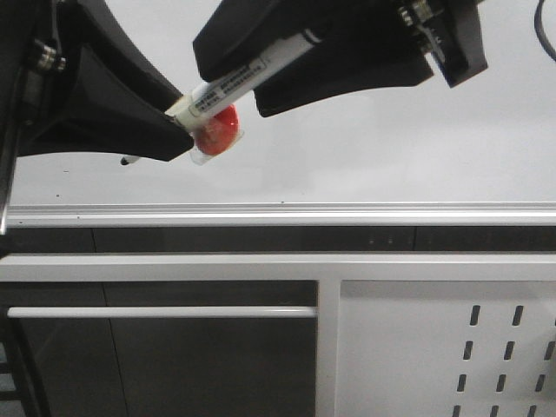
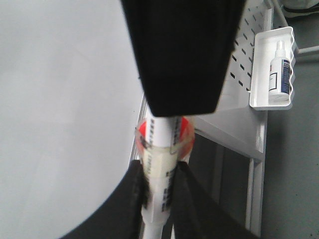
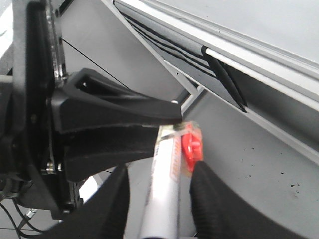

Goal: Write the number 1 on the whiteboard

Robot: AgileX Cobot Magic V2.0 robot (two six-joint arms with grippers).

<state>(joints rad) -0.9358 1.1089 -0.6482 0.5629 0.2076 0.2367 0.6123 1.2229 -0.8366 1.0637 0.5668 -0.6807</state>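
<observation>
- My left end effector [image 1: 178, 122] and my right end effector [image 1: 248, 82] both grip the same marker [image 1: 248, 74] above the whiteboard [image 1: 391, 139], each clenched on it from an opposite end.
- In the front view the marker's long axis runs on a slant, from high on the right inside my right end effector down to the left into my left one.
- The left wrist view shows my left fingers [image 2: 124, 199] pressed on either side of the white barrel [image 2: 159, 169]; the right wrist view shows my right fingers [image 3: 209, 199] flanking the barrel the same way.
- A red piece [image 1: 215, 132] wrapped in clear tape sits on the barrel just beside my left fingertips, between the two end effectors.
- The whiteboard fills the upper part of the front view, its silver rail [image 1: 278, 213] running along its near edge.
- I cannot make out any number 1 stroke on the board; only a small dark mark [image 1: 126, 161] shows under my left end effector.
- Below the rail stands a white slotted panel [image 1: 486, 347].
</observation>
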